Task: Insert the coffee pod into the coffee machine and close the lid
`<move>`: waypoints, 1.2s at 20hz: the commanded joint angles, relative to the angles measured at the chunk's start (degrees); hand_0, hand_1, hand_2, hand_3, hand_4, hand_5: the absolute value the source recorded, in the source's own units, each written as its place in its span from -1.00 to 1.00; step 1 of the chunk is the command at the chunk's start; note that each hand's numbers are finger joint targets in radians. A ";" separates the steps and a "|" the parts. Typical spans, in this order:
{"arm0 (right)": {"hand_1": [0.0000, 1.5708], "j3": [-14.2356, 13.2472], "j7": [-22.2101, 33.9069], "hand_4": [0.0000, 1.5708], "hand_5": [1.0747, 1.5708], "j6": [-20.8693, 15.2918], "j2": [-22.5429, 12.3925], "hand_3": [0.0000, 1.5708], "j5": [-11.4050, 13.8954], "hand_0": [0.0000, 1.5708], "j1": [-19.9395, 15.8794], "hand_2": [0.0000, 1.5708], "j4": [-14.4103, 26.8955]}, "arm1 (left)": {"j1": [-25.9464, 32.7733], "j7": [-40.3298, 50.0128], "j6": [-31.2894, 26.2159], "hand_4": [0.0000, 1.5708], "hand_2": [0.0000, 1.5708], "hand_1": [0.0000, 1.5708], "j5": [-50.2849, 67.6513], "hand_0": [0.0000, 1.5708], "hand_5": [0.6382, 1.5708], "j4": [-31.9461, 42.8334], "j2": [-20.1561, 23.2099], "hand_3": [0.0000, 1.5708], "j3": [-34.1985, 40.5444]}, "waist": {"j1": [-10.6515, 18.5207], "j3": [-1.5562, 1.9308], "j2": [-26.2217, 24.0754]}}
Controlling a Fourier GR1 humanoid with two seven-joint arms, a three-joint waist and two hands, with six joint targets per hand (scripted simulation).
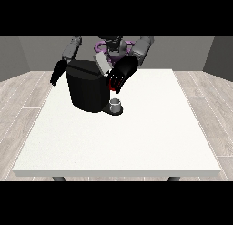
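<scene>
The black coffee machine [88, 88] stands on the far left part of the white table [136, 142]. Its grey lid [101, 63] is tilted up at the top right. The hand at the view's right [122, 74] hovers against the machine's upper right side, just beside the lid. A red thing at the machine [111, 86] shows under that hand. A small grey thing [116, 104] sits on the machine's low base at the front right. The hand at the view's left [57, 73] hangs beside the machine's left side with relaxed fingers, holding nothing.
The table's front edge [118, 173] lies near the camera. The robot's body [113, 45] stands behind the machine. Wooden floor surrounds the table.
</scene>
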 commanded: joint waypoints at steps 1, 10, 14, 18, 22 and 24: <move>-1.00 1.15 1.73 -0.81 1.00 -1.08 0.62 -1.00 1.25 -1.00 -1.28 -1.00 -2.53 | -0.39 -0.80 2.32 -1.00 -0.29 -1.00 -0.64 -1.00 1.00 1.73 1.38 -0.42 0.94 | -0.93 -0.09 0.51; -1.00 -4.65 1.01 -0.82 1.00 1.04 -2.34 -1.00 -2.84 -1.00 1.09 -1.00 5.07 | 4.85 3.24 1.08 -1.00 -1.00 -1.00 -0.59 -1.00 1.00 -0.50 -6.86 -0.81 -1.12 | 5.43 -0.06 -7.15; -1.00 -4.10 -3.94 -1.00 1.00 1.04 -0.57 -1.00 -2.84 -1.00 8.48 -1.00 9.11 | 7.80 4.87 -3.53 -1.00 -1.00 -1.00 1.34 -1.00 1.00 -1.22 -10.28 -1.00 -1.21 | 8.84 -0.03 -13.49; -1.00 -5.88 -5.64 -1.00 1.00 1.80 -1.33 -1.00 -4.57 -1.00 12.99 -1.00 8.83 | 14.37 1.20 -2.29 -1.00 -0.64 -1.00 5.01 -1.00 1.00 -2.02 -10.63 -1.00 1.72 | 11.43 -0.08 -17.93; -1.00 -7.10 -6.00 -1.00 1.00 0.75 -1.22 -1.00 -4.46 -1.00 15.80 -1.00 12.32 | 18.12 0.83 -1.69 -0.53 -1.00 -1.00 17.28 -1.00 1.00 -3.45 -23.32 -1.00 9.73 | 17.13 -0.10 -23.95; -1.00 -6.85 -4.75 -1.00 1.00 0.67 -1.01 -1.00 -4.42 -1.00 17.58 -1.00 11.22 | 22.64 0.03 -1.93 -0.41 -1.00 -1.00 22.67 -1.00 1.00 -2.08 -26.01 -1.00 14.28 | 18.45 -0.21 -27.33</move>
